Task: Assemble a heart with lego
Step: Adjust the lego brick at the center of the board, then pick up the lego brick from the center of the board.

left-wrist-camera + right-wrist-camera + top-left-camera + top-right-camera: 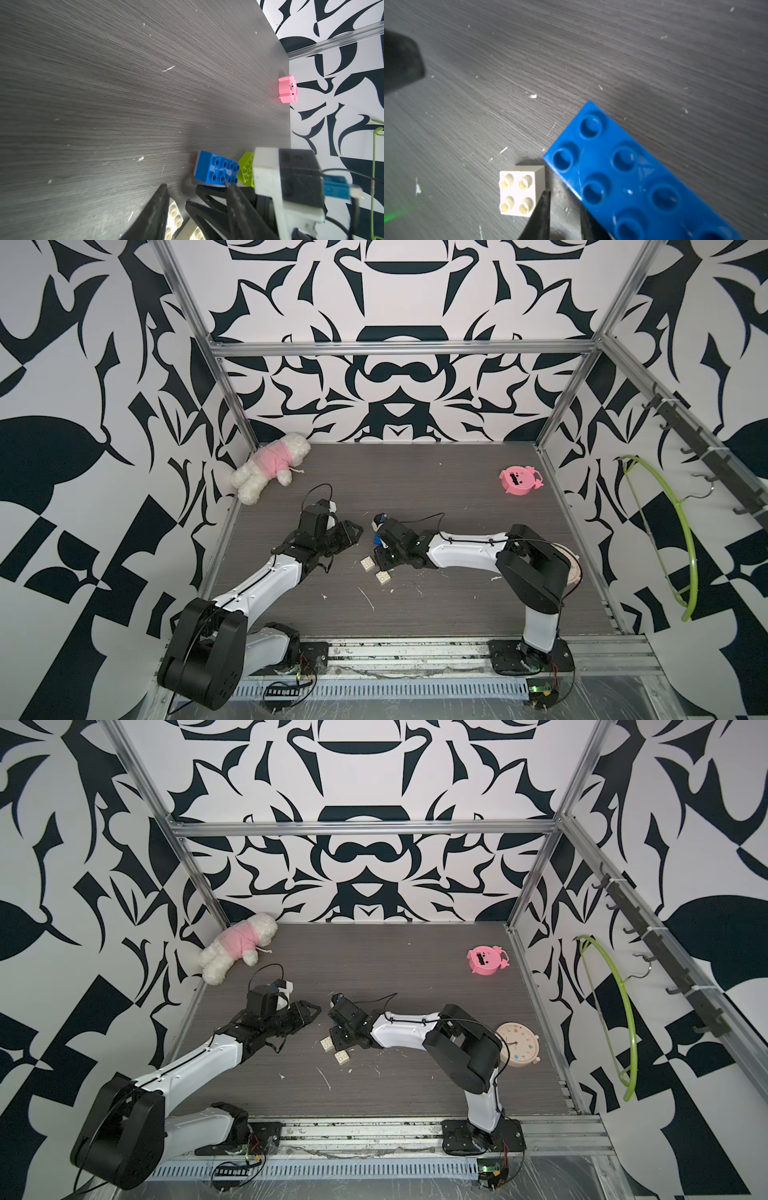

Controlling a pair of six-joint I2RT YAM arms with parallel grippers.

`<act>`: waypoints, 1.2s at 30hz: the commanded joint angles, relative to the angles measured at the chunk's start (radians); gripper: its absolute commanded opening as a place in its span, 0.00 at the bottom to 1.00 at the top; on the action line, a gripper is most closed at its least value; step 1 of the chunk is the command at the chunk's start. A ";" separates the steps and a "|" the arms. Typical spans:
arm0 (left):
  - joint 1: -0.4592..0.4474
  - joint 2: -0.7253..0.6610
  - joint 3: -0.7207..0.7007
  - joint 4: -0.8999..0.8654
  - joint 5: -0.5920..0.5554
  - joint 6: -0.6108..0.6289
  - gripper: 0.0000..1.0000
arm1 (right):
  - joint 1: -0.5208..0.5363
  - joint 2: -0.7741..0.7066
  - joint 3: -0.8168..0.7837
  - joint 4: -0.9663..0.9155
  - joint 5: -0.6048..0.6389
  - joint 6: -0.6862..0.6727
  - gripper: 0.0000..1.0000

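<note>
The heart is a joined cluster: a blue brick (217,170) on an orange layer, with a lime-green brick (247,169) at its end. My right arm covers most of it in both top views, leaving a bit of blue (377,540). My right gripper (564,199) rests beside the blue brick (633,176), one finger against its side. Its jaws are open by a narrow gap with only table between them. My left gripper (195,184) hovers open and empty just left of the cluster (355,533). Two loose white lego squares (367,563) (383,577) lie on the table; one (519,193) is by my right fingertips.
A pink-and-white plush toy (270,466) lies in the back left corner. A pink pig-faced toy (519,480) sits at the back right. A cream clock (517,1044) stands behind my right arm. A green hanger (665,531) hangs on the right wall. Metal frame rails edge the table.
</note>
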 commanded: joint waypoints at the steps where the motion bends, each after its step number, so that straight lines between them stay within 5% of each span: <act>1: 0.004 -0.012 -0.002 -0.016 -0.011 0.008 0.49 | 0.007 -0.115 -0.009 -0.073 -0.064 -0.095 0.34; 9: 0.005 0.046 -0.009 0.054 0.017 -0.012 0.49 | 0.013 -0.156 0.034 -0.392 -0.156 -0.304 0.51; 19: 0.005 0.059 -0.018 0.066 0.037 -0.019 0.50 | 0.029 -0.058 0.095 -0.390 -0.157 -0.358 0.67; 24: 0.004 0.059 -0.022 0.064 0.028 -0.018 0.50 | 0.029 -0.028 0.131 -0.395 -0.162 -0.372 0.67; 36: 0.005 0.045 -0.025 0.053 0.012 -0.011 0.50 | 0.033 0.042 0.191 -0.414 -0.172 -0.376 0.47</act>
